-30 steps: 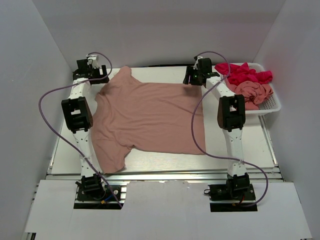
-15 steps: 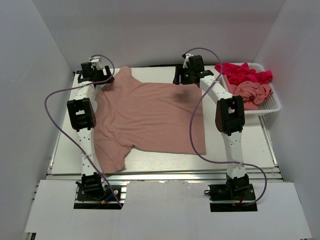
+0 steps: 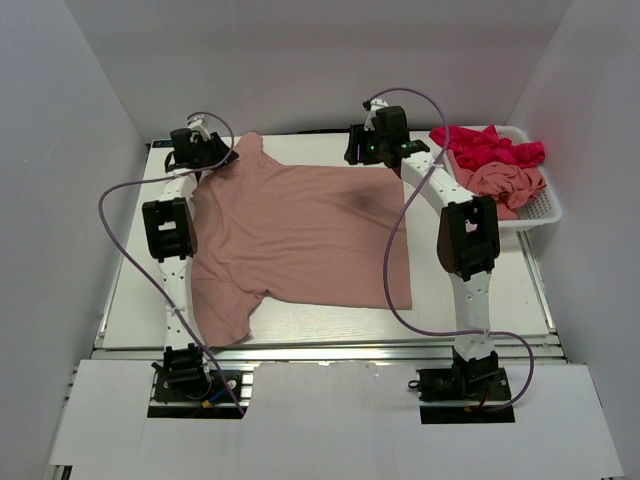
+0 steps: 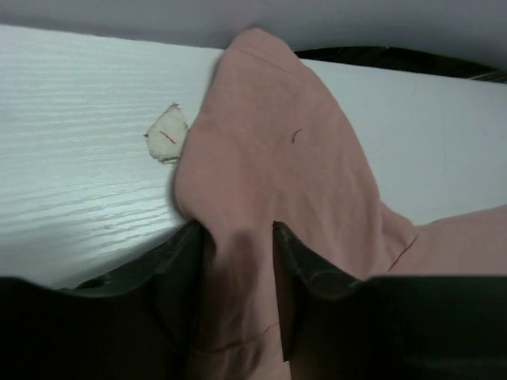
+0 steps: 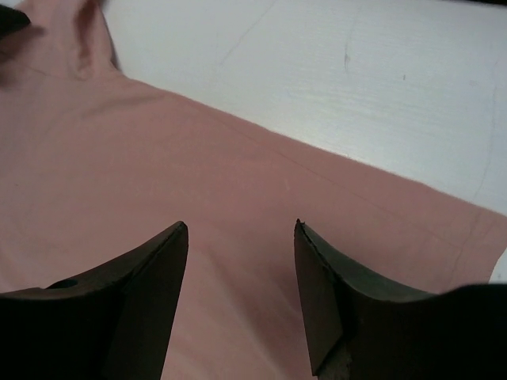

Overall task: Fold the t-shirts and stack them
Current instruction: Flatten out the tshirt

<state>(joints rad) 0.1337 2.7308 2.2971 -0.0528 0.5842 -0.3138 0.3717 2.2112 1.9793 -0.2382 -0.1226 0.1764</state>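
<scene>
White mesh basket point(image 3: 547, 214), 2 o'clock: magenta-red t-shirt point(image 3: 490, 148), crumpled salmon t-shirt point(image 3: 507, 185) inside. Left gripper point(image 4: 238, 231) closing on flat pink t-shirt point(image 3: 300, 235); right gripper point(image 5: 241, 228) wide.

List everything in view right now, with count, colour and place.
table: one, white
basket: one, white mesh, table's right edge
spread t-shirt: one, salmon-pink, flat on the table
magenta-red t-shirt: one, crumpled in the basket
crumpled pink t-shirt: one, in the basket, nearer side
scrap: one, beige, red mark, beside the far-left sleeve
cables: two, purple, along the arms
left gripper: one, black, fingers astride that sleeve
right gripper: one, black, open over the shirt's far edge
</scene>
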